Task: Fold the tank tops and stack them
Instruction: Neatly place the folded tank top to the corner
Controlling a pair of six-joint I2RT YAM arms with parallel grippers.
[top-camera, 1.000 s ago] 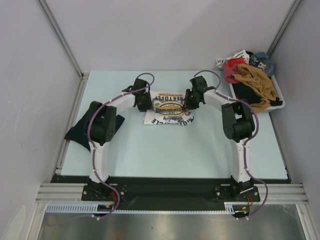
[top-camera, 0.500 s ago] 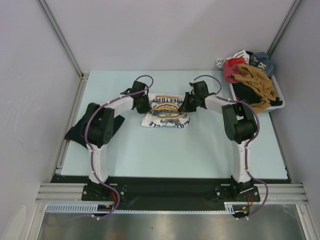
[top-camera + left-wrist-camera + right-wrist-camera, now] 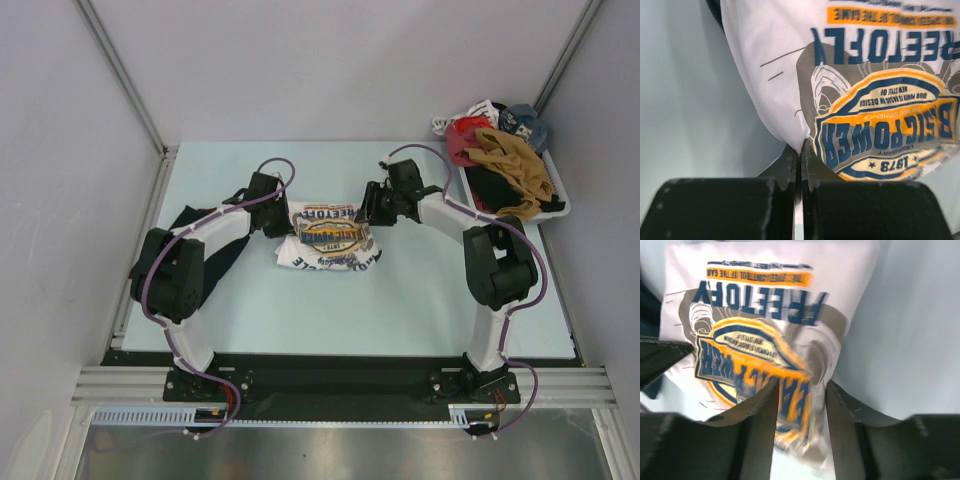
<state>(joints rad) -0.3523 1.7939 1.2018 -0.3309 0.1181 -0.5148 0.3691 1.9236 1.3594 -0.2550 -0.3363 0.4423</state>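
- white tank top (image 3: 328, 236) lies mid-table on the pale blue table (image 3: 400, 300), between the two grippers; bunched and partly folded, with the orange-yellow and navy print facing up
- print reads upside down in both wrist views: "BASIC POWER", "1973", and a line of large navy letters
- left gripper (image 3: 799, 150) is at the top's left edge, with its jaws pressed together on a pinch of white cloth; the fabric rises into a small peak right at the fingertips
- right gripper (image 3: 800, 397) is at the top's right edge, with its jaws parted to a medium gap; printed cloth shows in the gap, blurred, and neither finger is seen pressing on it
- right fingers (image 3: 837, 405) hang over the print's edge; whether they touch the cloth cannot be told
- navy tank top (image 3: 222, 258) is at the left side of the table, mostly hidden under the left arm; only dark patches show and its trim is not visible
- navy top is beside the white one, not stacked; contact between them is unclear
- white tray (image 3: 560, 208) sits at the far right corner of the table, well apart from the white top
- tray holds a pile of mixed clothes (image 3: 510, 160): tan, red, dark and blue pieces, heaped over the rim
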